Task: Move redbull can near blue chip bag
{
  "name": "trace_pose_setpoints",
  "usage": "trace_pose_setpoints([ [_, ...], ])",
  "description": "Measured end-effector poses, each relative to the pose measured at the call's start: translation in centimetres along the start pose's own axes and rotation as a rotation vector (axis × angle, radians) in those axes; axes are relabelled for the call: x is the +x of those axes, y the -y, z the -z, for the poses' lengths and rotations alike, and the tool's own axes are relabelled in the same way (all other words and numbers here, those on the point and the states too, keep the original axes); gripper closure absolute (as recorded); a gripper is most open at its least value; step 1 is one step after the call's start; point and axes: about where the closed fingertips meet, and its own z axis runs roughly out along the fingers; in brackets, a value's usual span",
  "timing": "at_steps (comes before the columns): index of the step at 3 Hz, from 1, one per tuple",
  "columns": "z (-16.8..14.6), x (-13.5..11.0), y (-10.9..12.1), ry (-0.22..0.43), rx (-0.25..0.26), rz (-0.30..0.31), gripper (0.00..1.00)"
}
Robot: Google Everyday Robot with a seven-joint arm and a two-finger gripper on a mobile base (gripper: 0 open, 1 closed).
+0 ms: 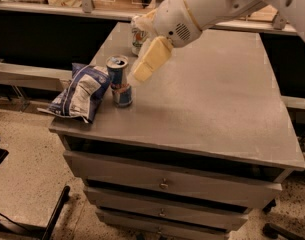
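Observation:
The redbull can (pixel 120 82) stands upright on the grey table (pixel 207 99) near its front left corner. It is right beside the blue chip bag (pixel 77 91), which lies on the table's left edge. My gripper (pixel 141 51) hangs just above and to the right of the can, apart from it. Its cream fingers (pixel 151 59) are spread and hold nothing.
A white and green can (pixel 137 35) stands at the back left of the table, partly behind my gripper. The table has drawers (pixel 164 184) below. A dark counter (pixel 42 39) runs along the left behind the table.

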Motion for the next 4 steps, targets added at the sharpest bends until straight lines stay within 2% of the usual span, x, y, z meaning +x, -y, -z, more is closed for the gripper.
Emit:
trace_pose_setpoints([
  [1,5.2,-0.5,-1.4,-0.005,0.111,0.019,0.0],
  [2,9.2,0.8,-1.8,-0.066,0.246,-0.054,0.0],
  [3,9.3,0.6,-1.9,-0.063,0.252,-0.103,0.0],
  [4,9.3,0.6,-1.9,-0.063,0.252,-0.103,0.0],
])
